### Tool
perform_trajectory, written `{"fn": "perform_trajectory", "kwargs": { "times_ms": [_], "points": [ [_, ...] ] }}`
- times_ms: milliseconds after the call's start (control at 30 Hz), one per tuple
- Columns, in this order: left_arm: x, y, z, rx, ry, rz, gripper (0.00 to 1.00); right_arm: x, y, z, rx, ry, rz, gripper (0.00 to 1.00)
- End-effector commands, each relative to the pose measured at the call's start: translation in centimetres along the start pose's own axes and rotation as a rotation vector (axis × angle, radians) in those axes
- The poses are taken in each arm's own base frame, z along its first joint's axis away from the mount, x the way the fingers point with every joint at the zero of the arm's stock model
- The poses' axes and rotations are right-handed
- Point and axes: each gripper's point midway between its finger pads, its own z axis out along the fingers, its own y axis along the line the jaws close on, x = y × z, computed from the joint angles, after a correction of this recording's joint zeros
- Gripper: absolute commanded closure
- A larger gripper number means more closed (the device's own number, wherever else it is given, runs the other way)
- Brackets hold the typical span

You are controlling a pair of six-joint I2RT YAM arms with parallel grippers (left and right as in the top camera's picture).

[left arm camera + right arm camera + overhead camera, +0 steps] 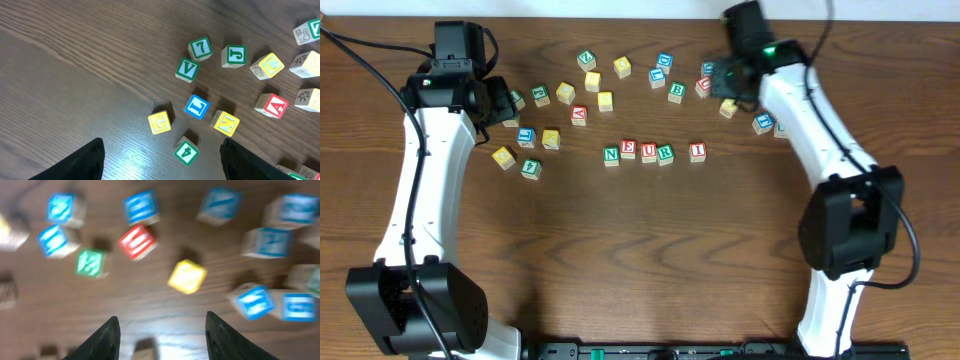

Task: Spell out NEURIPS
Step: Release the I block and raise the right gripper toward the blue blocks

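A row of letter blocks lies mid-table: N (611,154), E (629,149), U (648,153), R (665,153), then a gap and I (697,152). Loose blocks lie behind the row and to both sides. My right gripper (728,80) is open and empty above the right cluster, over a red block (138,242) and a yellow block (187,276); its view is blurred. My left gripper (503,103) is open and empty above the left cluster, with a green 4 block (186,150) between its fingers' line and G (159,122), L (197,107), M (225,123) beyond.
In the left wrist view more blocks lie further out: V (187,69), 7 (200,48), J (234,56), C (267,65), red A (271,105). Blue blocks (141,207) fill the right wrist view. Cables run at the table's back left corner.
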Motion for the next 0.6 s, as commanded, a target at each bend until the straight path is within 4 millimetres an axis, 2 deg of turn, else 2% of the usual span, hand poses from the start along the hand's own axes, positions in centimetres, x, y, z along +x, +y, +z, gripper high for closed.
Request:
{"fn": "perform_trajectory", "kwargs": {
  "times_ms": [0, 200, 267, 500, 567],
  "points": [
    [0.5, 0.3, 0.6, -0.014, 0.018, -0.004, 0.27, -1.0, -3.5, 0.5, 0.069, -0.009, 0.113, 0.52],
    [0.5, 0.3, 0.6, -0.014, 0.018, -0.004, 0.27, -1.9, -6.6, 0.9, 0.123, -0.026, 0.161, 0.51],
    [0.5, 0.3, 0.6, -0.014, 0.018, -0.004, 0.27, -2.2, -7.7, 0.8, 0.162, -0.041, 0.168, 0.48],
    [0.5, 0.3, 0.6, -0.014, 0.018, -0.004, 0.27, -2.4, -9.5, 1.9, 0.192, -0.053, 0.189, 0.46],
    [0.5, 0.3, 0.6, -0.014, 0.018, -0.004, 0.27, -2.5, -10.1, 2.2, 0.195, -0.061, 0.197, 0.43]
  ]
}}
